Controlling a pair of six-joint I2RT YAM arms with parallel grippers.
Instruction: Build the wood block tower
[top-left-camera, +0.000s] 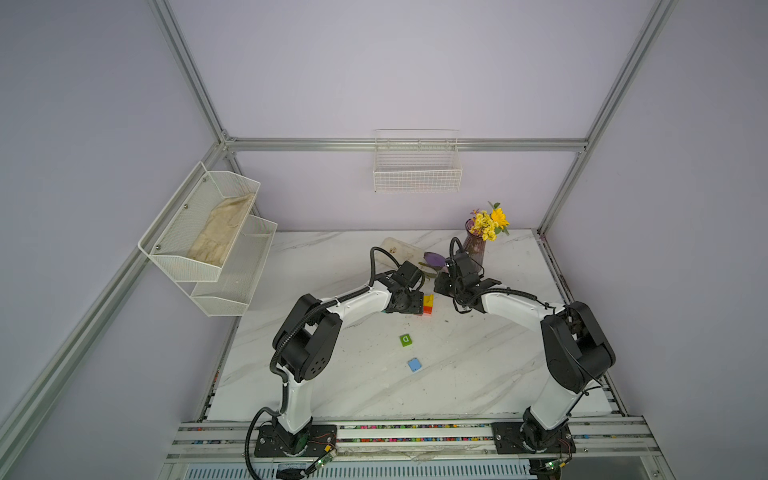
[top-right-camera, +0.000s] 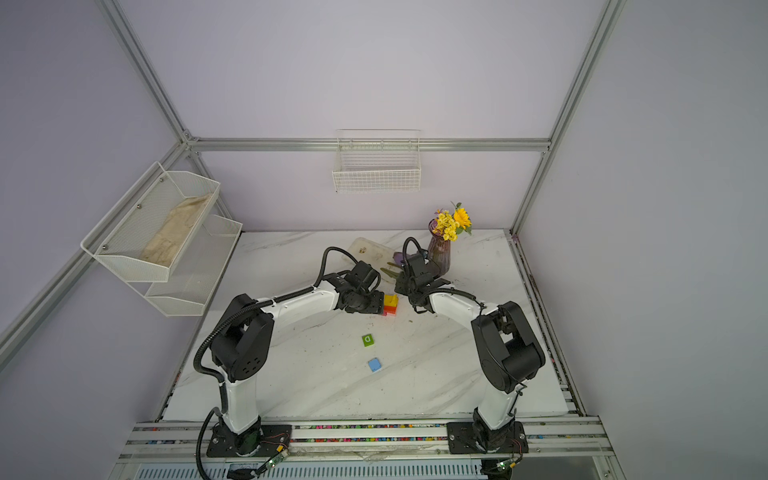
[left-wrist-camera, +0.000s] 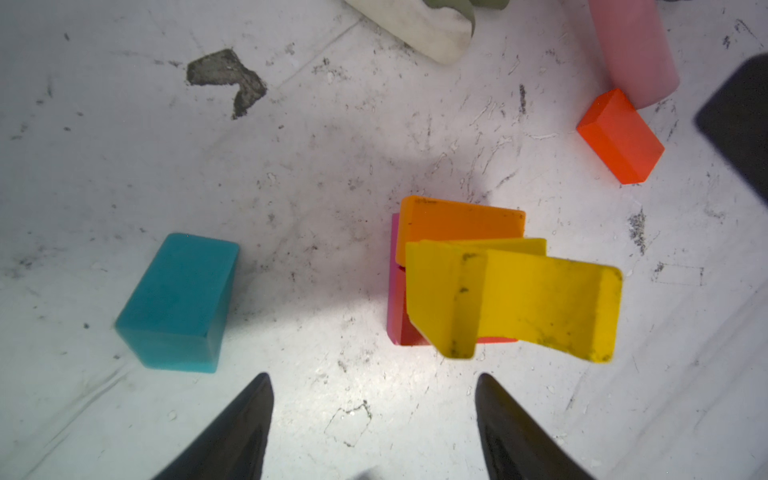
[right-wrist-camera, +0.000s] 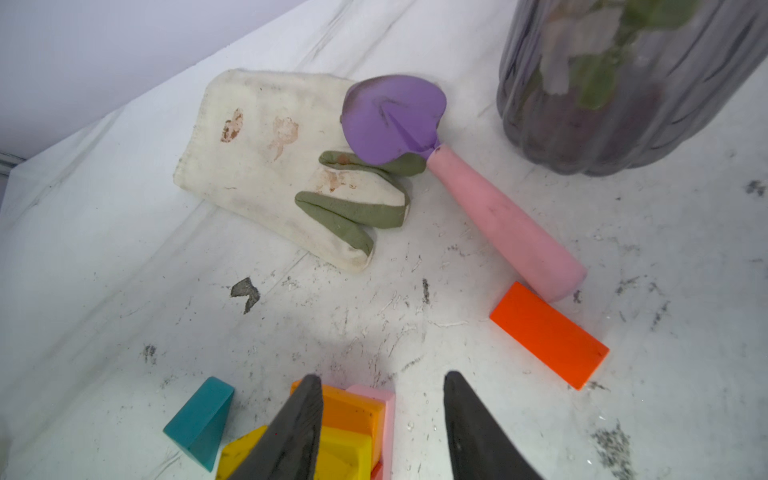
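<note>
Checking tower (top-left-camera: 428, 304) first: sat centrally between the two wrists in both top views, pink and red low, orange above, yellow on top. Noted top yellow block (left-wrist-camera: 540, 307) skewed, overhanging the orange layer in the left wrist view; looked tilted, couldn't confirm. Found left gripper (left-wrist-camera: 372, 378) just beside the tower, jaws apart, nothing between. Found right gripper (right-wrist-camera: 382, 376) at the tower's other side, jaws also apart and empty; couldn't tell contact from mere overlap for its finger against the tower.

Logged loose pieces: teal block (left-wrist-camera: 178, 303) near the tower, red-orange block (right-wrist-camera: 548, 332) just beside the pink handle end of the purple trowel (right-wrist-camera: 478, 199), green block (top-left-camera: 406, 340) and blue block (top-left-camera: 414, 365) well apart from the tower. Ignored gardening glove (right-wrist-camera: 270, 166) and ribbed vase (top-left-camera: 475, 249).

Judged handling: painted wood, so light, stiff, not fragile, but smooth faces, probably slippery on each other. Expected side-slip in the tower under any sideways push. Reckoned best hold on a flat block at the two long side faces, mid-length, jaws square, broad face kept level. Reckoned teal block needed a pinch on its parallel flat faces, not the slopes. Flagged main risk: nudging the skewed yellow while seating the next piece.
</note>
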